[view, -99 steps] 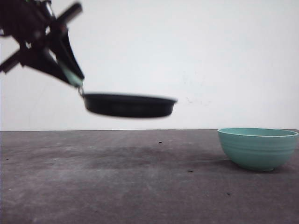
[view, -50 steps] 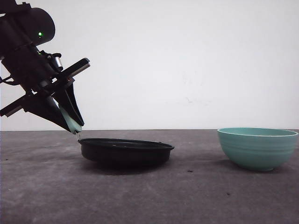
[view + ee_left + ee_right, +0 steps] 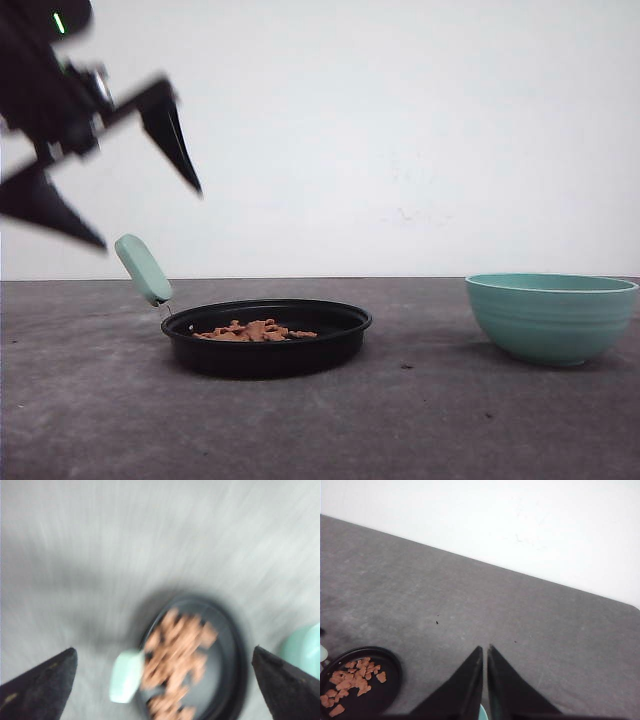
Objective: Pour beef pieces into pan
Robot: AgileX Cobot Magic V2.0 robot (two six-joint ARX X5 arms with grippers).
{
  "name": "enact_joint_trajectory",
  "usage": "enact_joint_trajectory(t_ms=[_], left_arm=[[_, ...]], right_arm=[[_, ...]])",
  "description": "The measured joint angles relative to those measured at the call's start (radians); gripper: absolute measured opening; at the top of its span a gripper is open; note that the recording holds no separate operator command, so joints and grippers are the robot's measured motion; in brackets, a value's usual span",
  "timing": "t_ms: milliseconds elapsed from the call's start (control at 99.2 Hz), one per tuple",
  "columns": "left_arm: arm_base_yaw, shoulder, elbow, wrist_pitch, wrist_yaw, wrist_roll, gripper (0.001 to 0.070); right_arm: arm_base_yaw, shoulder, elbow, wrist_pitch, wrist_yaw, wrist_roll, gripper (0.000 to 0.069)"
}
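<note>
Beef pieces [image 3: 254,330] are sitting in a low orange-brown heap inside the pan [image 3: 266,347], which is flat on the grey table [image 3: 320,420], toward the left half of it in the front view and well short of the far edge. The pan is the shallow black one, and its mint-green handle [image 3: 143,268] sticks up and out at a tilt toward the table's left side. Nothing is touching the handle.

The left claw [image 3: 105,195] is up in the air above and to the left of the handle, spread wide open with nothing in it, clearly apart from the pan. It's pretty blurry in the front view. From the left wrist camera you look down on the pan [image 3: 220,655] with the chunks [image 3: 175,665] scattered over its floor and the handle [image 3: 126,675] poking out, both fingertips [image 3: 42,680] far apart on either side. That picture is smeared too.

The right claw [image 3: 485,652] has its two dark fingers pressed nearly together, clenched on nothing, hanging over bare table. Its camera catches the pan [image 3: 385,690] and the beef [image 3: 350,680] off to one side.

A ribbed teal bowl [image 3: 551,318] stands near the table's right edge, well apart from the pan.
</note>
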Motion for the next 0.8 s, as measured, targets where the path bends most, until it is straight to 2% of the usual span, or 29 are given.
enact_joint_trajectory(t_ms=[121, 232, 272, 333, 474, 534, 645, 797], left_arm=[[0.021, -0.133, 0.084, 0.000, -0.047, 0.029, 0.0692], [0.025, -0.233, 0.199, -0.039, -0.097, 0.080, 0.0690], [0.023, -0.262, 0.239, -0.061, -0.124, 0.101, 0.0668], [0.023, -0.298, 0.282, -0.085, -0.159, 0.128, 0.0573], [0.024, -0.364, 0.287, -0.136, -0.204, 0.155, 0.0173], [0.027, -0.386, 0.269, -0.158, -0.248, 0.168, 0.0075], [0.028, -0.457, 0.173, -0.148, -0.314, 0.186, 0.0030], [0.028, -0.626, -0.075, -0.052, -0.326, 0.198, 0.0024]], right_arm=[[0.000, 0.002, -0.025, 0.051, -0.004, -0.010, 0.0014], [0.001, 0.003, -0.077, 0.101, -0.026, -0.011, 0.0014], [0.004, 0.004, -0.099, 0.117, -0.028, -0.012, 0.0014], [0.005, 0.004, -0.135, 0.146, -0.033, -0.015, 0.0014], [0.020, 0.001, -0.226, 0.223, -0.035, -0.017, 0.0014], [0.034, -0.008, -0.274, 0.263, -0.030, -0.017, 0.0014], [0.069, -0.063, -0.385, 0.373, -0.002, -0.022, 0.0014], [0.113, -0.198, -0.542, 0.554, 0.058, -0.038, 0.0014]])
